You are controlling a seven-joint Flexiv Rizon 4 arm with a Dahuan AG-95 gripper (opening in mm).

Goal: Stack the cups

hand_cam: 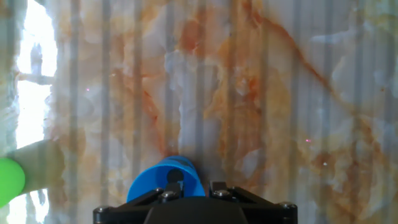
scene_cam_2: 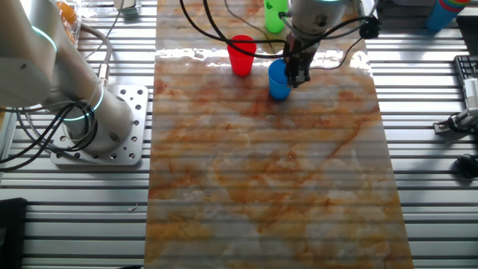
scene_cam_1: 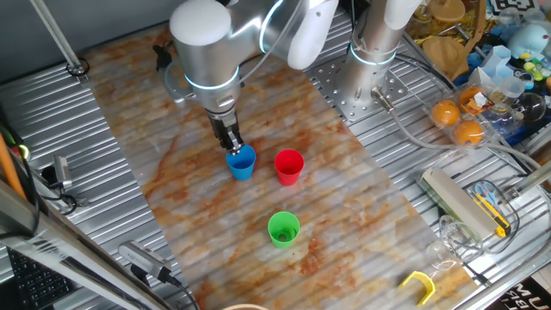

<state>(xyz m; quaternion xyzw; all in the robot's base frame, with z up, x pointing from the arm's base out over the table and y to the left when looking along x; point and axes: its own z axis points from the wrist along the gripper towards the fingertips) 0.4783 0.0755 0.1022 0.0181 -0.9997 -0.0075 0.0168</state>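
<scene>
The blue cup [scene_cam_1: 242,163] stands upright on the marbled board [scene_cam_1: 344,224], with the red cup [scene_cam_1: 288,166] just to its right and the green cup [scene_cam_1: 283,229] nearer the front. My gripper [scene_cam_1: 232,145] reaches down onto the blue cup's far rim and is still open, a finger on each side of its wall. The other fixed view shows the gripper [scene_cam_2: 296,73] at the blue cup [scene_cam_2: 278,81], with the red cup [scene_cam_2: 241,54] and the green cup [scene_cam_2: 274,15] behind it. In the hand view the blue cup [hand_cam: 155,180] sits at my fingertips [hand_cam: 175,177], and the green cup [hand_cam: 9,180] is at the left edge.
The arm's base [scene_cam_1: 372,82] stands at the back right on the ribbed metal table. Oranges [scene_cam_1: 469,132], clear plastic cups [scene_cam_1: 443,245] and a yellow-handled cutter [scene_cam_1: 491,208] lie off the board to the right, and a yellow clip lies on the board near its front right corner.
</scene>
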